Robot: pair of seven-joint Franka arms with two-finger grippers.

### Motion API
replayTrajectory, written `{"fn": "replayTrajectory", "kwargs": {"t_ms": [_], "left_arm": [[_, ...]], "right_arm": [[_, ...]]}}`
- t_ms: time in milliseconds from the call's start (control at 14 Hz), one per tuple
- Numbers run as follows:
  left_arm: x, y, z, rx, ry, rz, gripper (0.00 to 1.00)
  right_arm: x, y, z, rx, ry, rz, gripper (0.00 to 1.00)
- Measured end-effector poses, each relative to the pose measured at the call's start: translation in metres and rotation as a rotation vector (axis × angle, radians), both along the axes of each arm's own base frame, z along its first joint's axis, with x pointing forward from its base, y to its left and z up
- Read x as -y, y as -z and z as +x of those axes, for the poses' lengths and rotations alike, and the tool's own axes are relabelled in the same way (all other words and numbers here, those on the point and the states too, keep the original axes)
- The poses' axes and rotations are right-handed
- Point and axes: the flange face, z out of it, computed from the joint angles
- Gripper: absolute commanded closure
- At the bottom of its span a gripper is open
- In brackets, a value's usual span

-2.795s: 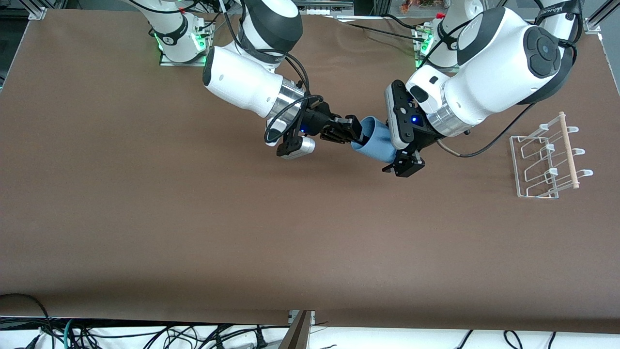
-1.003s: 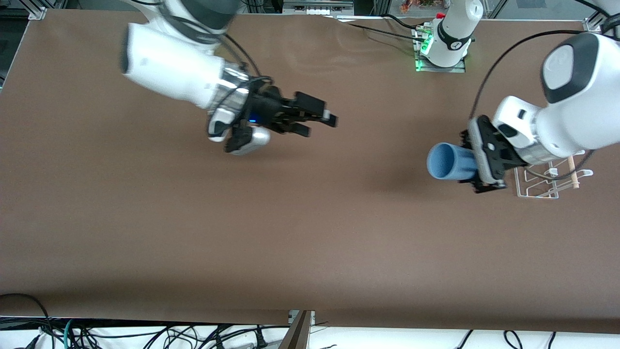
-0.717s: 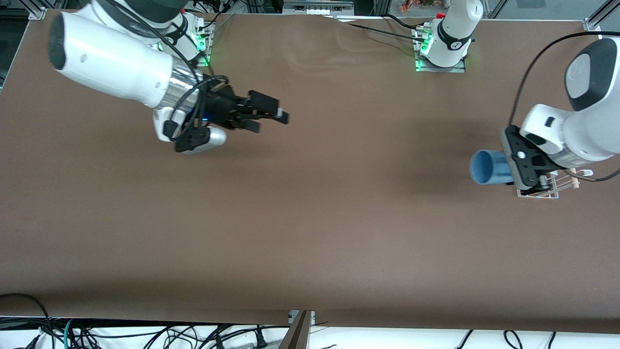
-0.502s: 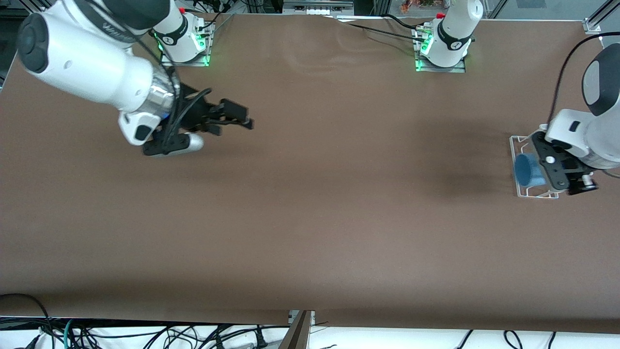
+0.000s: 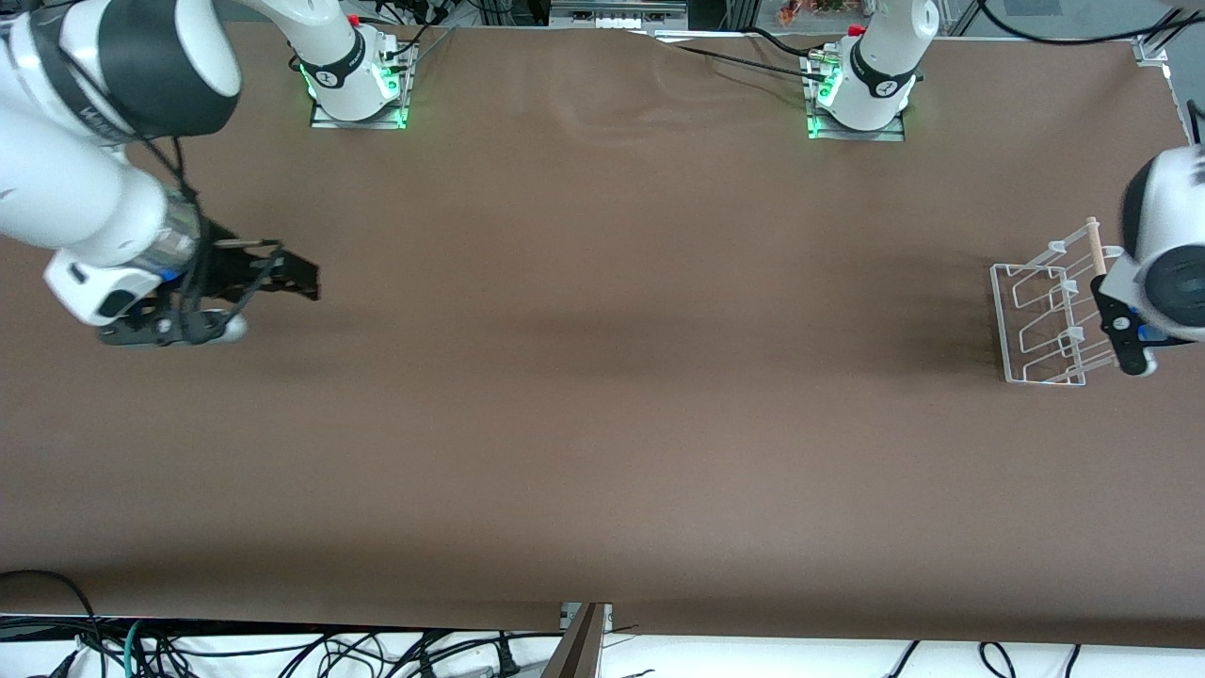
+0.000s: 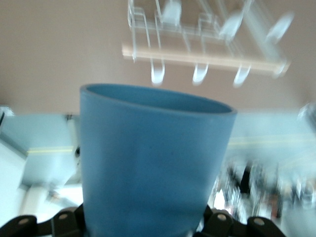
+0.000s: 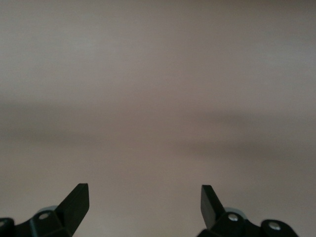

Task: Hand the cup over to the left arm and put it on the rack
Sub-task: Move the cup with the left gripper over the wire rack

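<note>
Item: cup [image 6: 153,163], light blue, plain, no handle, slightly tapered. Location: clamped in my left pincer [image 6: 143,227], taken low on the wall near its base, open mouth pointing away from my wrist; in the front view the cup itself is hidden by my left arm [image 5: 1163,254], which hangs at the rack's wooden-rod side. Handling, as I judge it: light, thin-walled plastic, smooth and somewhat slippery, stiff enough to keep its round form under my squeeze but likely to flex if pinched harder; not fragile. Best hold is where I have it, across the narrow lower wall, leaving the rim free to slide over a divider. Item: rack [image 5: 1040,320], white wire, looped dividers, one wooden rod [image 6: 207,59] along a side; it lies just ahead of the cup's mouth, not touching it. Item: my right pincer [image 5: 282,275], fingers spread wide and empty, moving away over bare table [image 5: 602,424] at the right arm's end, well apart from cup and rack. Status: handover done; placing on the rack not yet done.
</note>
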Motion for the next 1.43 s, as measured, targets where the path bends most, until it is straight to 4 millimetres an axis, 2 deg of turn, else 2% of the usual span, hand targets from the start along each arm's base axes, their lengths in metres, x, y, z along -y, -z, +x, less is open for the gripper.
{"fn": "replayTrajectory", "kwargs": {"t_ms": [143, 215, 358, 573, 717, 860, 1003, 1218, 1433], "left_arm": [[0.011, 0.037, -0.001, -0.006, 0.097, 0.107, 1.0], [0.016, 0.049, -0.002, -0.001, 0.138, 0.153, 1.0], [0.025, 0.066, -0.005, 0.02, 0.206, 0.245, 1.0], [0.03, 0.091, -0.014, 0.062, 0.269, 0.343, 1.0], [0.032, 0.115, -0.029, 0.111, 0.286, 0.378, 1.0], [0.033, 0.136, -0.044, 0.142, 0.296, 0.393, 1.0], [0.034, 0.142, -0.048, 0.148, 0.3, 0.396, 1.0], [0.035, 0.144, -0.049, 0.166, 0.322, 0.415, 1.0], [0.036, 0.161, -0.061, 0.21, 0.352, 0.436, 1.0]], "right_arm": [[0.044, -0.002, 0.003, -0.002, 0.021, -0.019, 0.0], [0.063, -0.003, 0.002, -0.014, 0.039, -0.026, 0.0], [0.084, -0.005, -0.002, -0.042, 0.066, -0.038, 0.0], [0.103, -0.015, -0.006, -0.06, 0.094, -0.035, 0.0], [0.119, -0.028, -0.011, -0.063, 0.106, -0.014, 0.0], [0.132, -0.048, -0.025, -0.064, 0.101, -0.038, 0.0], [0.135, -0.062, -0.043, -0.06, 0.083, -0.066, 0.0], [0.137, -0.058, -0.067, -0.009, 0.077, -0.08, 0.0], [0.145, -0.048, -0.086, -0.004, 0.096, -0.072, 0.0]]}}
